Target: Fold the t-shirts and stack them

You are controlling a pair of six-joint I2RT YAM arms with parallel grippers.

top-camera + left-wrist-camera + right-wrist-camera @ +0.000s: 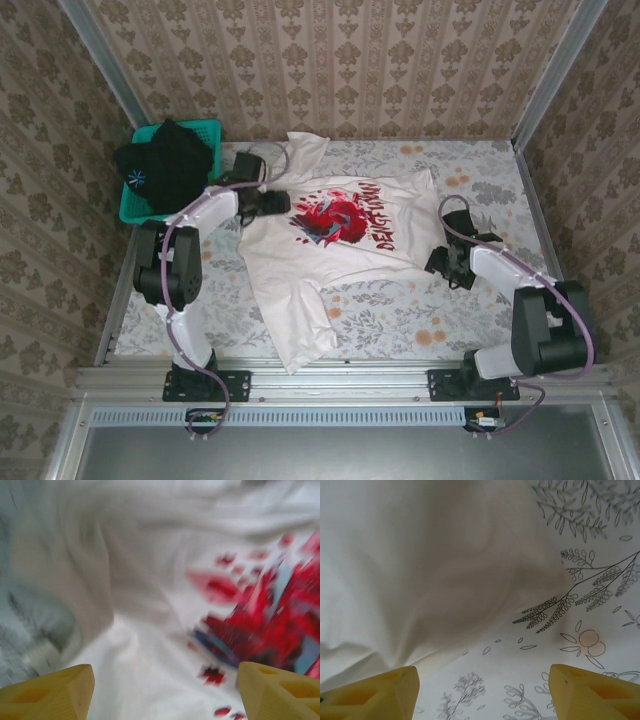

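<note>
**While the left gripper (280,203) and the right gripper (442,262) both stand open, the white t-shirt (330,265) lies spread between them**

Where the two arms reach out, the table (400,315) with its flowered cover runs under both grippers and past them on every side. The t-shirt lies on it print side up and fills the ground between the grippers. Its red-and-black graphic (330,220) sits just past the left gripper's fingertips, toward the right gripper. The dark lettering (383,222) lies on the far side of the graphic from the left gripper. One edge of the cloth ends just beside the right gripper, on its left. A long part of the shirt runs from between the grippers toward the arm bases.

A teal basket (205,135) stands near the left gripper, on its outer side and farther from the bases. A black garment (165,165) is heaped in it and hangs over its rim.

In the left wrist view, the left gripper's yellow fingers (55,692) are spread wide and pinch nothing. White cloth lies below and ahead of them, with the blurred graphic ahead to the right. In the right wrist view, the right gripper's yellow fingers (590,690) are likewise spread wide and hold nothing. The shirt's plain white edge lies ahead to the left, and bare flowered cover lies ahead to the right and between them. Whether either gripper touches the cloth, I cannot tell.
</note>
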